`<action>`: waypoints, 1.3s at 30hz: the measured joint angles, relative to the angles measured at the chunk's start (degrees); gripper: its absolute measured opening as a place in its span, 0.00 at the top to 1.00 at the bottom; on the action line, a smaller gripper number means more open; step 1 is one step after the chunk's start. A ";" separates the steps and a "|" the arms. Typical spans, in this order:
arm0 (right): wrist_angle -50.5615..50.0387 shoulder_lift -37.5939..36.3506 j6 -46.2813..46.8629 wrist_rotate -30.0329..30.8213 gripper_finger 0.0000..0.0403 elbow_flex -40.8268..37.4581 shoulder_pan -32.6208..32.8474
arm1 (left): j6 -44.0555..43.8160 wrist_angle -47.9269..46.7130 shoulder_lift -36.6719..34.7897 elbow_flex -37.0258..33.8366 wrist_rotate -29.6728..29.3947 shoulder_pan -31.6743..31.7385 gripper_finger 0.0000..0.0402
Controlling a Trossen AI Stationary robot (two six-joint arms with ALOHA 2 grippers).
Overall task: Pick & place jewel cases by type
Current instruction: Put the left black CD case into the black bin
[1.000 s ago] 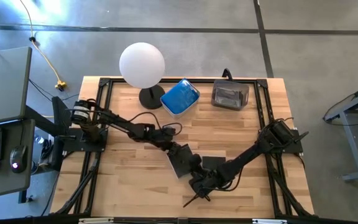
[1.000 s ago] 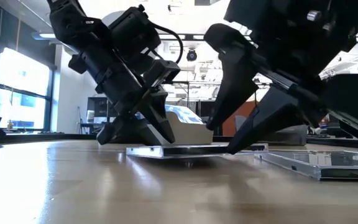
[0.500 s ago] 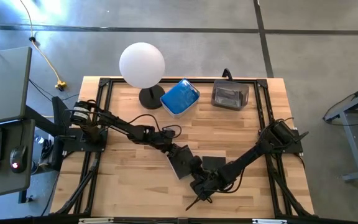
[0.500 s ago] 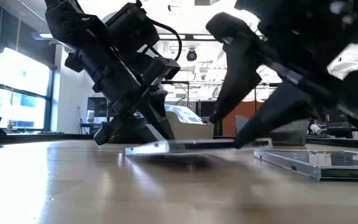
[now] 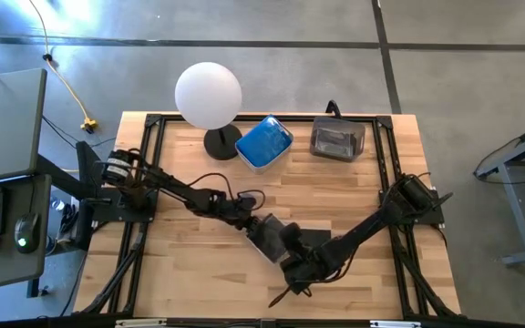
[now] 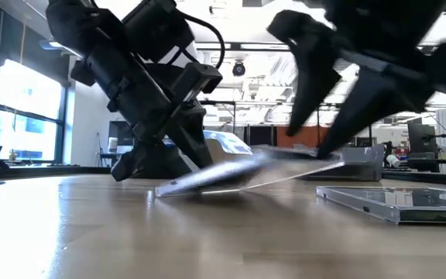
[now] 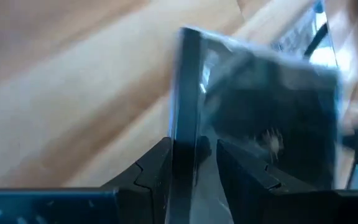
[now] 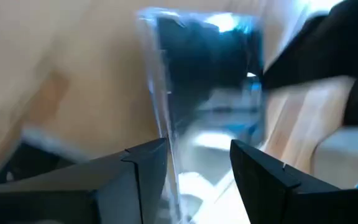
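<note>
Clear case (image 6: 238, 174): near front edge of counter (image 5: 180, 282), tilted, one edge down.
Left end effector (image 7: 191, 163): clenched on its lower edge.
Right end effector (image 6: 327, 151): grasping raised edge; lift level, judged.
Second case (image 6: 393, 201): flat beside.
Far tubs: blue cases (image 5: 264, 141); clear cases (image 5: 337, 139).

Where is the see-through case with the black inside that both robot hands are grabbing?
The clear jewel case sits near the table's front middle, tilted with one edge lifted, between the left gripper and the right gripper.
</note>
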 joint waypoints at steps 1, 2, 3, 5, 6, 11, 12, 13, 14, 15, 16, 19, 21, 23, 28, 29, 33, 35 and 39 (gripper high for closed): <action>-1.84 0.01 1.80 -0.52 0.58 -0.04 0.02 | -0.44 0.12 0.00 0.00 -0.12 -0.40 0.69; -3.36 0.02 3.45 -0.90 0.58 -0.10 0.13 | -0.96 0.35 0.00 0.02 -0.45 -0.76 0.69; -4.94 0.02 5.09 -0.97 0.58 -0.11 0.35 | -1.24 0.48 0.00 0.04 -0.82 -0.89 0.69; -8.26 0.04 8.17 -1.19 0.58 -0.11 0.71 | -1.30 1.28 -0.01 0.15 -1.11 -1.21 0.69; -9.56 0.04 9.52 -1.34 0.58 -0.11 0.91 | -1.43 1.52 -0.04 0.28 -1.31 -1.21 0.69; -14.93 0.07 13.85 -2.81 0.58 -0.11 1.76 | -2.00 5.85 0.84 0.33 -2.31 -1.89 0.69; -15.41 0.07 14.45 -3.47 0.58 -0.11 1.81 | -2.01 7.23 1.36 0.33 -2.33 -1.92 0.69; -15.83 0.07 15.11 -4.41 0.58 -0.11 1.84 | -2.04 8.92 2.01 0.33 -2.48 -1.93 0.69; -16.21 0.07 15.56 -5.31 0.58 -0.11 1.84 | -2.06 10.12 2.89 0.59 -2.52 -1.90 0.69; -16.47 0.07 15.95 -6.18 0.58 -0.11 1.86 | -2.20 10.49 4.00 1.09 -2.29 -1.87 0.69; -16.45 0.09 16.19 -7.00 0.58 -0.11 1.84 | -2.43 10.11 5.07 1.76 -1.78 -1.83 0.69; -16.64 0.09 16.63 -10.06 0.58 -0.13 1.85 | -2.36 9.80 7.31 3.70 -0.02 -1.66 0.69; -16.66 0.11 16.65 -11.68 0.58 -0.11 1.97 | -2.04 9.92 8.36 4.70 0.50 -1.64 0.69; -16.84 0.11 16.66 -13.29 0.58 -0.11 2.15 | -1.08 9.51 8.43 5.33 0.97 -1.64 0.69; -18.07 0.11 17.07 -14.23 0.58 -0.10 3.30 | 0.93 9.10 8.82 7.12 1.39 -1.64 0.69; -18.64 0.11 17.54 -14.13 0.58 -0.09 3.70 | 0.93 8.93 8.90 7.42 1.50 -1.64 0.69; -21.57 0.11 19.83 -13.53 0.58 -0.07 5.57 | 0.72 4.46 8.82 8.17 0.68 -1.62 0.69; -22.71 0.11 21.16 -12.98 0.58 -0.07 6.67 | 0.31 3.06 8.72 8.19 0.32 -1.63 0.69; -22.62 0.11 21.37 -11.32 0.58 -0.07 8.43 | -0.59 2.72 8.70 8.22 0.31 -1.62 0.69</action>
